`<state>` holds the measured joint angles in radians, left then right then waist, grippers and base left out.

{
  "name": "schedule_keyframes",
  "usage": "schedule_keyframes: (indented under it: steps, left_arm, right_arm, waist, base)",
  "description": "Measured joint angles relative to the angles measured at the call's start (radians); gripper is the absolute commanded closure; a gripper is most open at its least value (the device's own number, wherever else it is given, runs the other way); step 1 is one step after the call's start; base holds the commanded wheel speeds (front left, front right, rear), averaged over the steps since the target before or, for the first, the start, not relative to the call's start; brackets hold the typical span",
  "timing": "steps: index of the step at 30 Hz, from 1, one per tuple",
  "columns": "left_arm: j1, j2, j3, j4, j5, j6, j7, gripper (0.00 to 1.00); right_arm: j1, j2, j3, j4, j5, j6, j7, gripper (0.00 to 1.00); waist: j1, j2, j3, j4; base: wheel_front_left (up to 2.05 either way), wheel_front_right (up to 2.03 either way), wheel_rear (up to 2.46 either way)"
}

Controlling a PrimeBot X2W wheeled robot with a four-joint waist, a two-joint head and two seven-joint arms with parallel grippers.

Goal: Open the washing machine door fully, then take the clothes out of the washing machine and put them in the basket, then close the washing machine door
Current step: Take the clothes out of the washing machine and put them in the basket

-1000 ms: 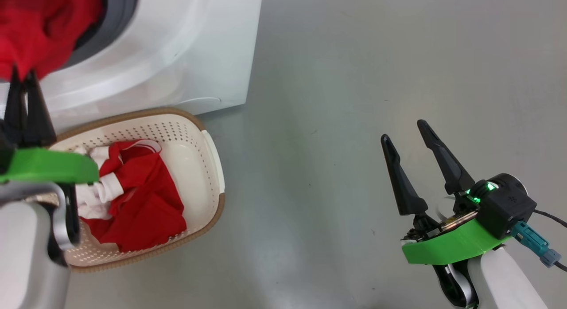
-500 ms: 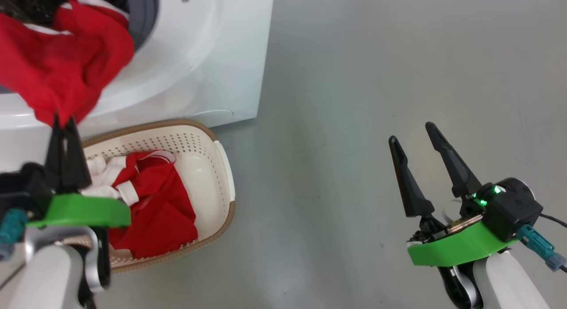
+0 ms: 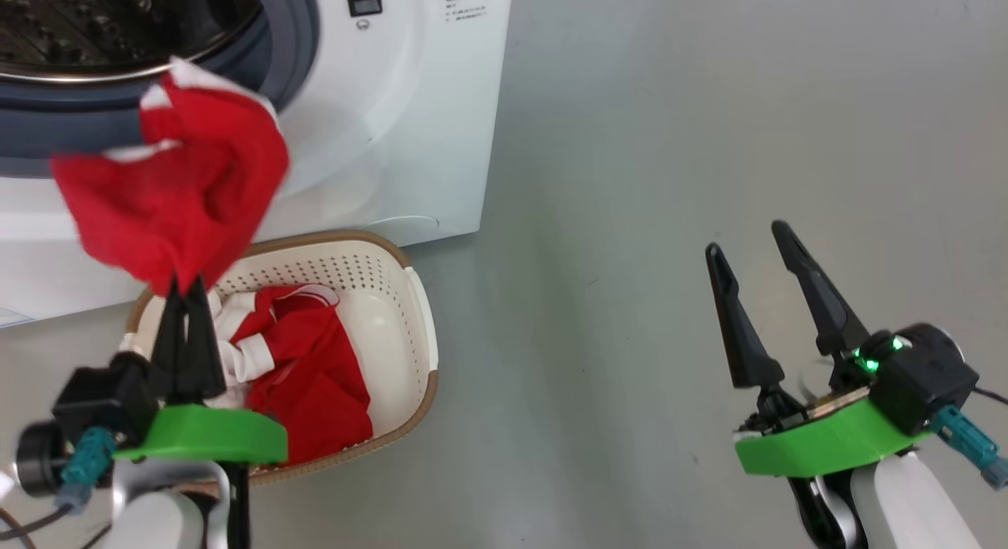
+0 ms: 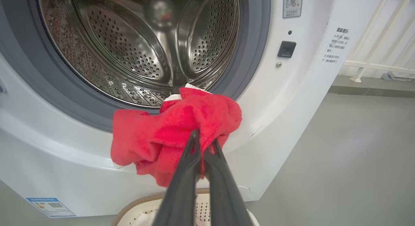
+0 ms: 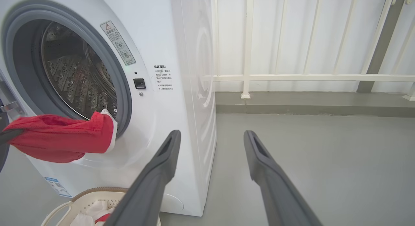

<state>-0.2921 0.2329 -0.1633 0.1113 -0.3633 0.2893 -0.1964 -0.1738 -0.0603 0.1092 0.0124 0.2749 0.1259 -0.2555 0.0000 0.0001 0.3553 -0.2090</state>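
Grips a red garment (image 3: 181, 202) with closed left gripper (image 3: 184, 283), before the washing machine (image 3: 409, 139) mouth, above the basket (image 3: 315, 238) back rim. Holds right gripper (image 3: 746, 238) spread, empty. Shows railing (image 5: 291, 77) from right wrist, blue label (image 4: 50, 206) from left.

Black tapered fingers (image 3: 739, 320); green wrist shrouds (image 3: 827, 448); white forearms (image 3: 906, 506); teal cable plugs (image 3: 965, 445); green LED (image 3: 870, 365).

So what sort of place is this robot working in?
Probably a laundry or utility area, maybe a balcony: a big white front-loading washing machine with a perforated steel drum, a cream perforated plastic laundry basket on the bare grey floor in front of it, and white railings behind.
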Motion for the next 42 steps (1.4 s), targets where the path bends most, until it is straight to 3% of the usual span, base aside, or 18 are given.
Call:
schedule_keyframes:
  steps: [11, 16, 28, 42]
  left_arm:
    - [0.011, -0.028, -0.01, 0.109, -0.027, -0.001, -0.017, 1.0]
    - [-0.009, -0.032, -0.009, 0.22, -0.039, -0.027, -0.029, 1.0]
    - [-0.173, -0.062, 0.004, 0.495, -0.044, -0.072, -0.052, 1.0]
    - [-0.354, -0.059, 0.046, 0.756, -0.045, -0.122, -0.053, 1.0]
  right_arm:
    - [0.014, 0.001, 0.001, -0.016, -0.002, 0.0, 0.0, 0.0]
    - [0.006, 0.001, 0.005, -0.016, -0.002, 0.0, 0.0, 0.0]
    - [-0.024, -0.001, 0.021, -0.017, 0.009, 0.0, 0.0, 0.0]
    - [-0.084, -0.001, 0.045, -0.017, 0.031, 0.0, 0.0, 0.0]
  waist:
    - [0.0, 0.0, 0.034, 0.007]
    - [0.0, 0.0, 0.064, 0.002]
    - [0.0, 0.0, 0.151, -0.029]
    - [0.0, 0.0, 0.267, -0.075]
  base:
    - [0.0, 0.0, 0.0]
    - [0.0, 0.0, 0.0]
    - [0.0, 0.0, 0.0]
    - [0.0, 0.0, 0.0]
